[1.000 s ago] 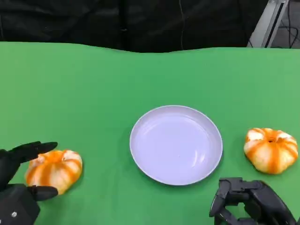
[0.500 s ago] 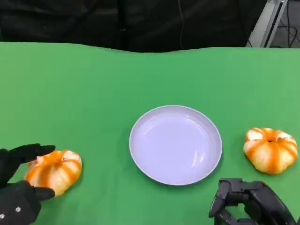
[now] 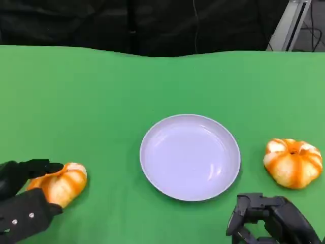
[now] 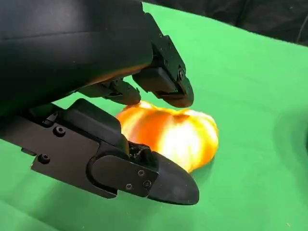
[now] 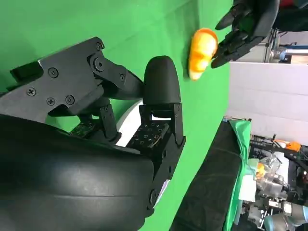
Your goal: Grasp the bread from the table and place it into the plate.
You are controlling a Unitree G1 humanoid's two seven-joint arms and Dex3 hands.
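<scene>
Lower left of the head frame: I'm seeing the left hand [image 3: 23, 203] wrapping its fingers [image 4: 166, 89] over the top and under the near side of the left bread [image 3: 61, 183], not yet gripping it; the bread is sitting on the green table [image 3: 101, 101], well apart from the plate. The white plate [image 3: 190, 156] is lying at frame centre. A second bread [image 3: 293, 162] is resting at the right edge. Lower right, the right hand [image 3: 269, 218] is hovering with fingers curled in, holding nothing.

Left hand [image 3: 23, 206] covers near side of bread [image 3: 63, 182]; right hand [image 3: 271, 221] cut by frame edge.
</scene>
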